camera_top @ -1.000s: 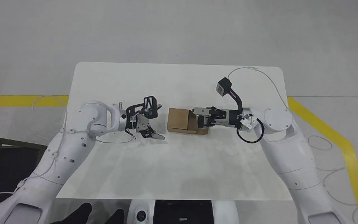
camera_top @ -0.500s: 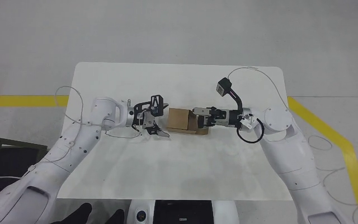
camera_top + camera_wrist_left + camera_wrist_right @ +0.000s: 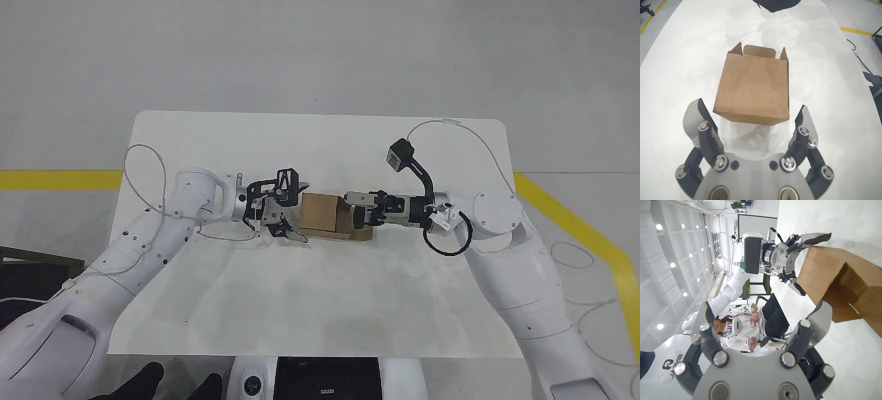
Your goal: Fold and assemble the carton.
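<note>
The brown carton (image 3: 322,213) lies on its side on the white table (image 3: 400,300), at the centre of the top view. Its closed end faces frame left. Its open end, with the flaps (image 3: 759,52) standing out, faces frame right.

The left gripper (image 3: 296,213) sits at the carton's closed end, in the centre-left of the top view. It is spread wide. Its fingers (image 3: 696,113) stand one on each side of that end, and the left wrist view shows a gap between each pad and the cardboard. It holds nothing.

The right gripper (image 3: 354,211) sits at the carton's open end, just right of centre in the top view. It is also spread wide. One finger (image 3: 822,311) lies just beside a flap edge, but contact cannot be confirmed. The other finger is well clear of the cardboard.
</note>
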You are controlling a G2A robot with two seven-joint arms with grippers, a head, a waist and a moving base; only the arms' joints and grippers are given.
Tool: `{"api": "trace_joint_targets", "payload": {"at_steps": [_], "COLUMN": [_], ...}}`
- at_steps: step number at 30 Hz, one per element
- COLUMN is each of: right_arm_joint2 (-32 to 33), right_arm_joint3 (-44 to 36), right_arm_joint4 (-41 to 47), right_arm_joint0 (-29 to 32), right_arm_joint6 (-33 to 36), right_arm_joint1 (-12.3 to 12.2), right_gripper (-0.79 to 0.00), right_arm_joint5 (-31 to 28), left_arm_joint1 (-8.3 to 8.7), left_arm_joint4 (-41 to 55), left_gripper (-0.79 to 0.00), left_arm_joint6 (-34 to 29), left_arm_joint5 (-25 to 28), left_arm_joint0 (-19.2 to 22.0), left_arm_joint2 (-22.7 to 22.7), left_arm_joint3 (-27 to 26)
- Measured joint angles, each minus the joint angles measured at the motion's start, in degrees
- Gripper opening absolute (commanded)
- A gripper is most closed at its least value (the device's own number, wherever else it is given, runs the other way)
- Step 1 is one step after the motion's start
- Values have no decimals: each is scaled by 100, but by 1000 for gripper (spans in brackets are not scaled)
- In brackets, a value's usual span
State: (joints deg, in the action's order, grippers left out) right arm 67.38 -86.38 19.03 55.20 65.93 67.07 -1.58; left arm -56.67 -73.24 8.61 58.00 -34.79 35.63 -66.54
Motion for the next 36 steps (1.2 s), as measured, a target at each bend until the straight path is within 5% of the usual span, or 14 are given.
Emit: {"api": "trace_joint_targets", "payload": {"at_steps": [6, 7, 9, 10, 23, 36], "right_arm_joint2": [-73, -62, -3, 33, 60, -358], "right_arm_joint3": [-150, -170, -242, -286, -531, 134], "right_arm_joint4": [-111, -132, -186, -206, -1113, -1348], "right_arm_joint0": [129, 159, 253, 301, 683, 299], "right_arm_joint6": [-35, -19, -3, -4, 535, -142], "right_arm_joint1": [-31, -42, -72, -87, -299, -236], "right_gripper": [0, -160, -680, -785, -785, -785], "right_arm_joint5": [439, 485, 532, 544, 1511, 1729], "left_arm_joint1": [-69, -75, -88, -92, -108, -96], "left_arm_joint4": [107, 118, 114, 107, 168, 245], "left_gripper": [0, 0, 0, 0, 0, 0], "left_arm_joint6": [266, 281, 292, 292, 243, 113], "left_arm_joint5": [0, 0, 0, 0, 0, 0], "left_arm_joint0": [74, 72, 48, 36, -11, -34], "left_arm_joint2": [-88, -100, -132, -141, -82, -64], "left_arm_joint3": [207, 216, 221, 222, 269, 210]}}
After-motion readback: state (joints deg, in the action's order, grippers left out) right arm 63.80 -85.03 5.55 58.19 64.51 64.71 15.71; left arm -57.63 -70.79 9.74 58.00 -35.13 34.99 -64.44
